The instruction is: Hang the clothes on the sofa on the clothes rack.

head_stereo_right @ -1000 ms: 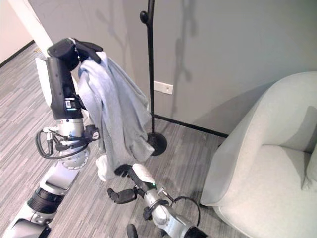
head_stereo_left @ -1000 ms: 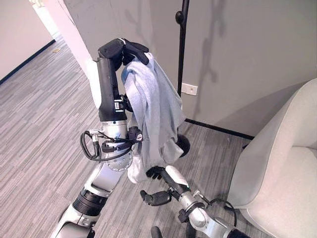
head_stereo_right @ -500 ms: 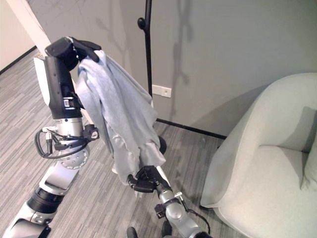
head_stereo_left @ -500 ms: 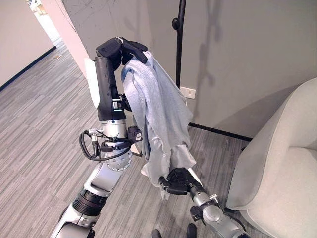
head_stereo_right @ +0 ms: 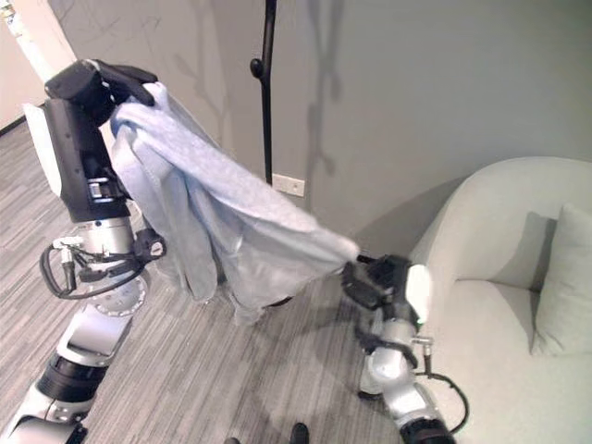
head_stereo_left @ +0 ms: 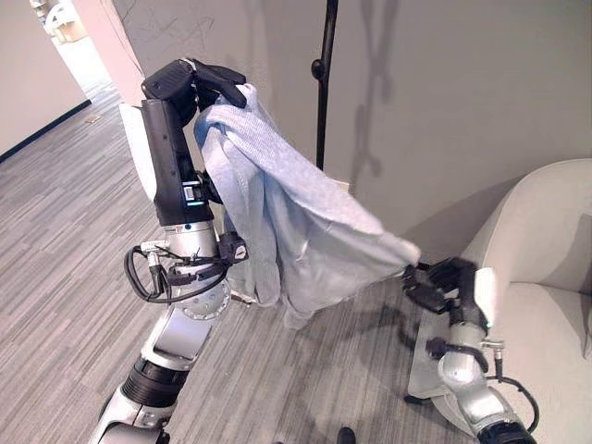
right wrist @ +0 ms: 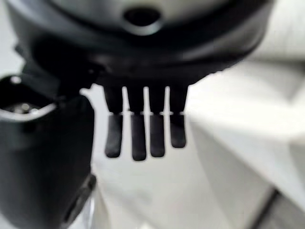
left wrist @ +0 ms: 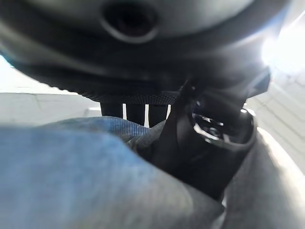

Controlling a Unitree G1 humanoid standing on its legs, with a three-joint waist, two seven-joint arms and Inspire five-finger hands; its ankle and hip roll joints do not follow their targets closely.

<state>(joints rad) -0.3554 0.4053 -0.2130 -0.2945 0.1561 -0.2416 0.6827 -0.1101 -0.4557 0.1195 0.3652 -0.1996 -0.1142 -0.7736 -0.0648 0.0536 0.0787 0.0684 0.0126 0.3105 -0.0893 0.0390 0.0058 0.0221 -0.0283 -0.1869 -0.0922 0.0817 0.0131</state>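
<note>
The left hand (head_stereo_left: 199,81), raised at about 11 o'clock, has its fingers curled over the top of the grey garment (head_stereo_left: 287,231), which drapes down beside the arm. The cloth's lower corner stretches toward 4 o'clock, where the right hand (head_stereo_left: 442,280) pinches it; in the right wrist view the fingers (right wrist: 138,136) hang curled, the pinch itself hard to make out. The rack (head_stereo_left: 321,83) pole stands behind the garment at 12 o'clock, its top cut off and base hidden. The sofa (head_stereo_left: 546,240) sits at 3 o'clock.
</note>
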